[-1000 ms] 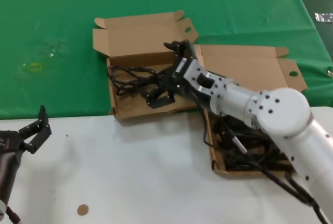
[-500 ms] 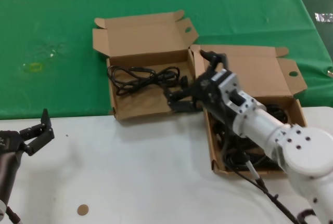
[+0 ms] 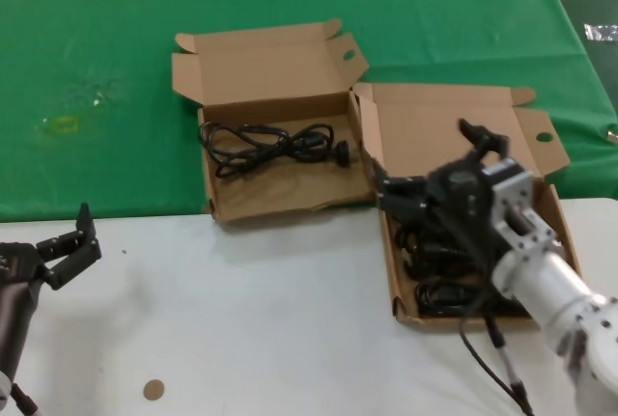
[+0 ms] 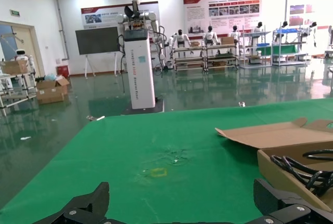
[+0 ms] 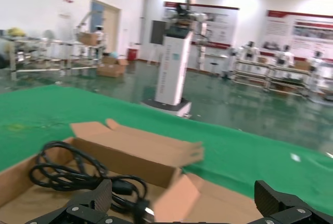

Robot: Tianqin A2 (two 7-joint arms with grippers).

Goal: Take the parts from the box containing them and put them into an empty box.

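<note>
Cardboard boxes, both open, side by side where the green cloth [image 3: 116, 69] meets the white counter [image 3: 270, 319].
One coiled black cord [image 3: 272, 143] lies in the left box [image 3: 261, 199]; more cords [image 3: 446, 281] fill the right box [image 3: 454, 117] under the right hand [image 3: 430, 170], its fingers spread and holding nothing. Left hand [image 3: 70, 242] waits open at the counter's near-left edge.
</note>
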